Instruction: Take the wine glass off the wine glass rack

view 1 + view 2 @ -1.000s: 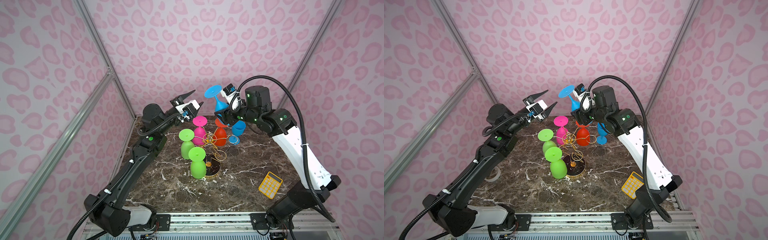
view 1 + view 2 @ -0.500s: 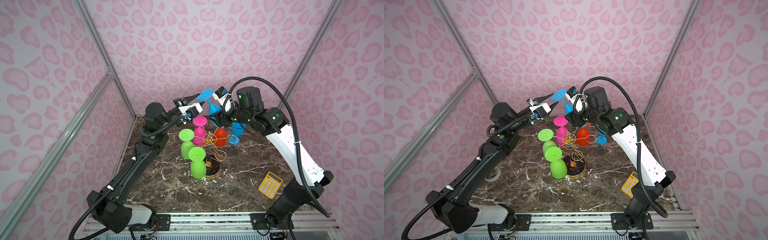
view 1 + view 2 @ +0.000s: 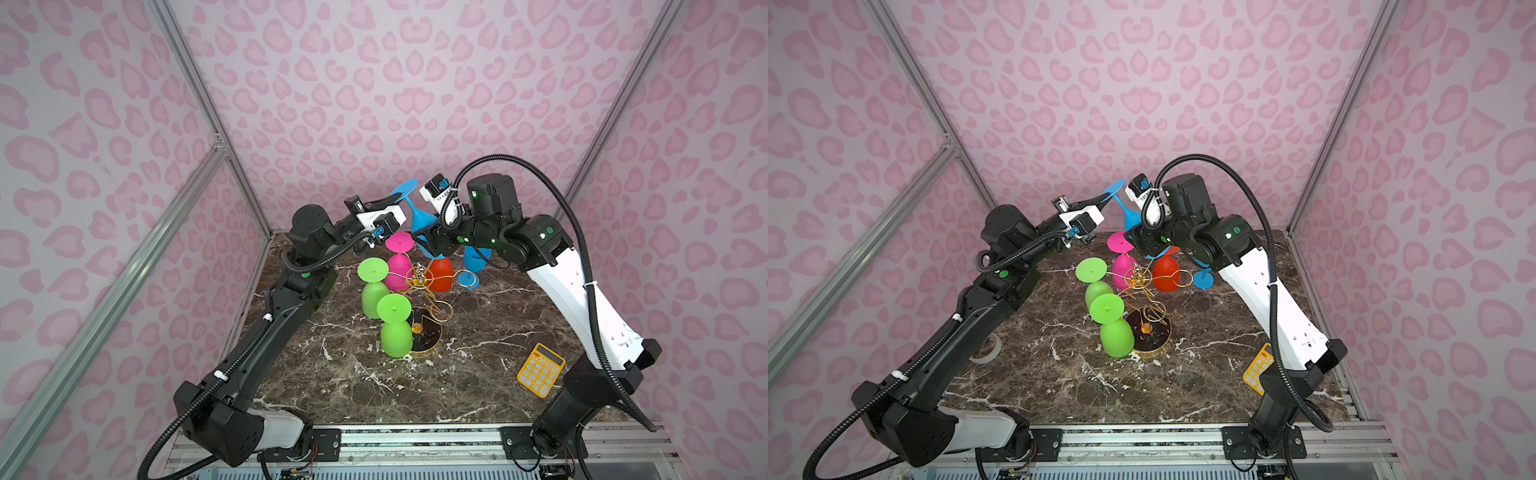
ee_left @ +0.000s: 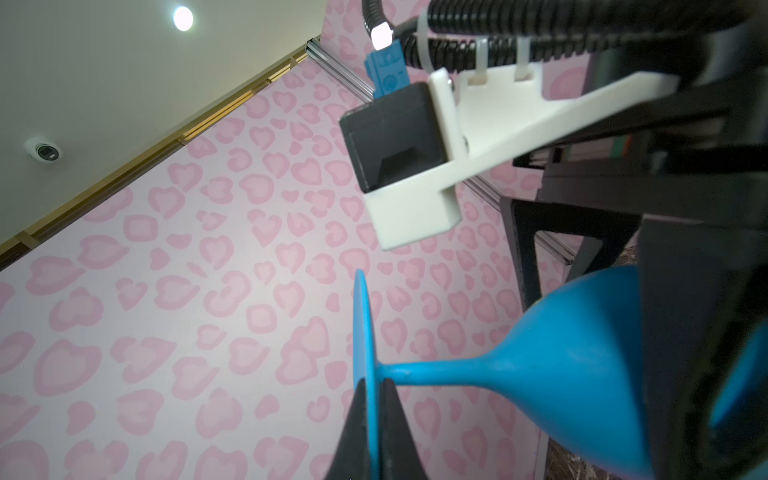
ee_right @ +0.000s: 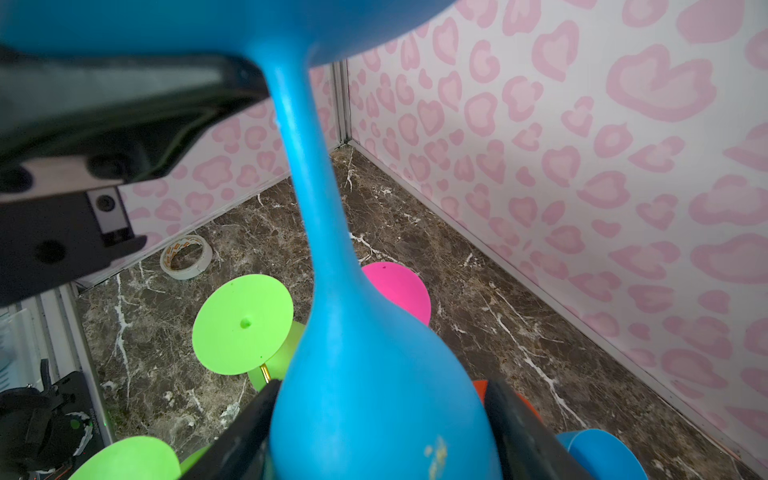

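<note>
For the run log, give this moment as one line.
blue wine glass: above wine glass rack | right end effector: gripping bowl | left end effector: shut on foot

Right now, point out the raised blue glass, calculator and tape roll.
raised blue glass (image 3: 422, 220), a top view, bowl.
calculator (image 3: 540, 370), a top view, keys.
tape roll (image 5: 187, 273), right wrist view, outer wall.

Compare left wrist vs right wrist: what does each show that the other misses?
Only left wrist: a ceiling light. Only right wrist: a green glass foot, a pink glass foot, a tape roll. Both: the left gripper shut on the foot rim of the blue wine glass, the right gripper clasping its bowl, its stem and the pink wall.
</note>
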{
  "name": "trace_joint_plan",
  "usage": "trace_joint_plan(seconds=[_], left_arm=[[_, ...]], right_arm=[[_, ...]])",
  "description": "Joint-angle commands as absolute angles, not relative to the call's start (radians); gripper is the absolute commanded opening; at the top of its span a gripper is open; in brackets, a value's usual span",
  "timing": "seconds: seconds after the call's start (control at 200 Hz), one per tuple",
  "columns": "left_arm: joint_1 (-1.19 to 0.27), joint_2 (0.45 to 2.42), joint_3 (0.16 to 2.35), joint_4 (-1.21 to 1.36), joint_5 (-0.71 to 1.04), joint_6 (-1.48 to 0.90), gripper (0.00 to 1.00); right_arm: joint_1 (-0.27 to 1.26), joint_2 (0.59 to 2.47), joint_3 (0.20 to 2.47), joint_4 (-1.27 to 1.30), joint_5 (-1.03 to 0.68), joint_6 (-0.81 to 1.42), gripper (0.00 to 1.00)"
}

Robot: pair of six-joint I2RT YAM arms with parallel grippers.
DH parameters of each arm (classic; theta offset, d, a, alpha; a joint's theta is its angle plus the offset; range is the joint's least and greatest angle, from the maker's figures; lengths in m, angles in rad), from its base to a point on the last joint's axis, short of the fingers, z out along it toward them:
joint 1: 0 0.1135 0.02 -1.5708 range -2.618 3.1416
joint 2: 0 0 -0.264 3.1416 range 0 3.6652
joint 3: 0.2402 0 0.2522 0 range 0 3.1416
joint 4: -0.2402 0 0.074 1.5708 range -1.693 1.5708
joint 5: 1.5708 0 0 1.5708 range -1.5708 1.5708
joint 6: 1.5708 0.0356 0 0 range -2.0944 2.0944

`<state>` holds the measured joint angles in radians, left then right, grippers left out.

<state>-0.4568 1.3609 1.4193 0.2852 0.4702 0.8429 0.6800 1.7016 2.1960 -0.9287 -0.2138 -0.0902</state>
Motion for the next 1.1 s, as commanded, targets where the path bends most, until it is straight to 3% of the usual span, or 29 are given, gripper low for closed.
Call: trace_joint_plan(seconds=[0.0,0.18,0.455,0.73,0.89,1.095], left_arm=[[-0.46,1.354,1.42,0.341,0.442,0.78,0.03],[-0.46,1.35,1.414,0.344,0.37,0.704,0.03],[-0.45,1.34,1.378,0.353,0.274,0.523,0.03],[-0.407,1.311,1.376,0.359,0.288,0.154,0.03],[-0.387,1.294,1.352,0.375,0.342,-0.029,0.03],[-0.38,1.267,1.283,0.402,0.37,-0.12,0.03]], right_arm=[[0.684,1.698,2.192,-0.907,-0.267,-0.074,0.67],[0.684,1.585,2.075,-0.777,-0.28,-0.055,0.86],[0.651,1.291,1.783,-0.476,-0.21,-0.017,0.95],[0.434,0.988,1.404,-0.194,-0.334,0.106,0.91],[0.405,1.004,1.336,-0.134,-0.441,0.151,0.78],[0.407,1.088,1.334,-0.044,-0.527,0.22,0.71]])
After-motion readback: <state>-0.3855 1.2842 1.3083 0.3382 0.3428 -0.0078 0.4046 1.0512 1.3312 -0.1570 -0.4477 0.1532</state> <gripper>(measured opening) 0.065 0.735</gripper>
